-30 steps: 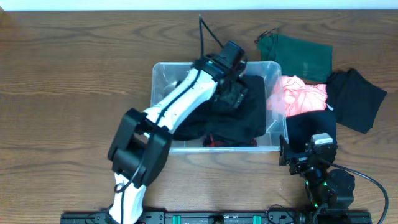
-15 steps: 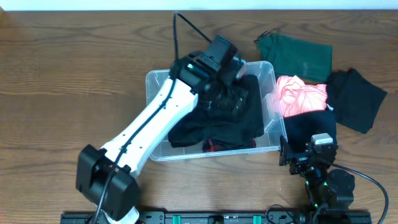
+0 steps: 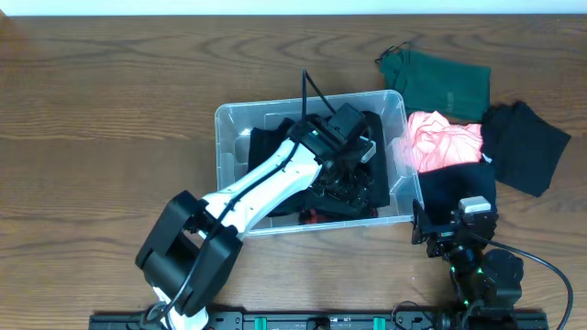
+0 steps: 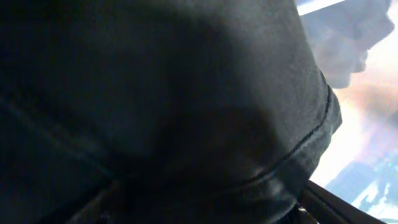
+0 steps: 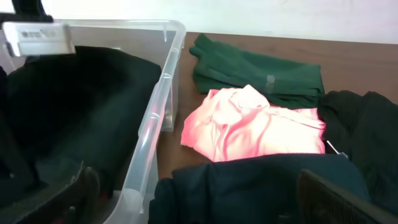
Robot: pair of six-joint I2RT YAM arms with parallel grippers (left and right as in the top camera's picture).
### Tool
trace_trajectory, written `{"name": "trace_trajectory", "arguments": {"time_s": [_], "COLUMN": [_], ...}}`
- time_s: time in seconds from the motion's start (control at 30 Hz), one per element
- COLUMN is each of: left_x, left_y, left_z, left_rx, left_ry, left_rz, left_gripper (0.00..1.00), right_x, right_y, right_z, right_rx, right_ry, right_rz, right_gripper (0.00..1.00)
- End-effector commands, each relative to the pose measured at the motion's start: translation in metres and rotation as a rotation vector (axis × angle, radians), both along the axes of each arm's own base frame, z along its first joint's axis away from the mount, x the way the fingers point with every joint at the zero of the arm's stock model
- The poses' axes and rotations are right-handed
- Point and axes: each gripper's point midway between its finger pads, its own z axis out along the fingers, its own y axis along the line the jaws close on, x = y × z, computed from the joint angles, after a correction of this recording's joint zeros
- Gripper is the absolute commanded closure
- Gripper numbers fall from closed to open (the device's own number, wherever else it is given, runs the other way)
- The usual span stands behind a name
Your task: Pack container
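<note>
The clear rectangular plastic container (image 3: pixel 221 137) sits centred on the brown wooden desk (image 3: pixel 110 110) so the left tool (image 3: pixel 351 179), jaws spread, can seemingly press the black fabric garment (image 3: pixel 275 144) down inside, while the right tool (image 5: pixel 198 196) rests released nearby.

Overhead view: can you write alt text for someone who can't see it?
The left gripper reaches into black clothing inside a clear plastic container on a wooden table. Beside it, outside the container, lie a green garment, a pink garment and black garments.
</note>
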Motion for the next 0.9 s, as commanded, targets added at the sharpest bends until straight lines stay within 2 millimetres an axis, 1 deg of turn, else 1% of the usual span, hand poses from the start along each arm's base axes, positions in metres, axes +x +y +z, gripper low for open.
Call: {"name": "trace_trajectory", "arguments": {"time_s": [0.0,0.07,0.1,0.17,0.23,0.33,0.43,0.53,0.63,0.7,0.73,0.77,0.87], "left_x": [-0.019,-0.016,-0.013,-0.005,0.006,0.024,0.046,0.070,0.088,0.098,0.102,0.106,0.107], "left_y": [0.025,0.027,0.027,0.028,0.031,0.037,0.049,0.067,0.088,0.108,0.122,0.139,0.170], "left_z": [-0.061,-0.063,-0.060,-0.049,-0.030,0.008,0.058,0.109,0.145,0.158,0.159,0.159,0.151], "left_rx": [0.140,0.140,0.134,0.121,0.108,0.075,0.023,-0.039,-0.087,-0.087,-0.065,-0.033,0.015], "left_ry": [0.139,0.140,0.135,0.123,0.111,0.072,0.003,-0.083,-0.175,-0.217,-0.231,-0.237,-0.194], "left_rz": [0.027,0.035,0.041,0.059,0.081,0.102,0.140,0.207,0.250,0.302,0.334,0.373,0.442], "left_gripper": [0.18,0.18,0.18,0.18,0.18,0.17,0.14,0.12,0.10,0.10,0.09,0.09,0.08], "right_x": [0.000,0.000,0.000,-0.001,0.000,0.000,0.000,0.000,0.000,0.000,0.000,0.000,0.000], "right_y": [-0.002,-0.002,-0.002,-0.002,-0.002,-0.002,-0.002,-0.002,-0.002,-0.002,-0.002,-0.002,-0.002], "right_z": [-0.002,-0.002,-0.002,-0.002,-0.002,-0.002,-0.002,-0.002,-0.002,-0.002,-0.002,-0.002,-0.002], "right_rx": [0.002,0.002,0.002,0.002,0.002,0.002,0.002,0.002,0.002,0.002,0.002,0.002,0.002], "right_ry": [0.007,0.007,0.007,0.008,0.007,0.007,0.007,0.007,0.007,0.007,0.007,0.007,0.007], "right_rz": [-0.008,-0.008,-0.008,-0.008,-0.008,-0.008,-0.008,-0.008,-0.008,-0.008,-0.008,-0.008,-0.008], "right_gripper": [0.01,0.01,0.01,0.01,0.01,0.01,0.01,0.01,0.01,0.01,0.01,0.01,0.01]}}
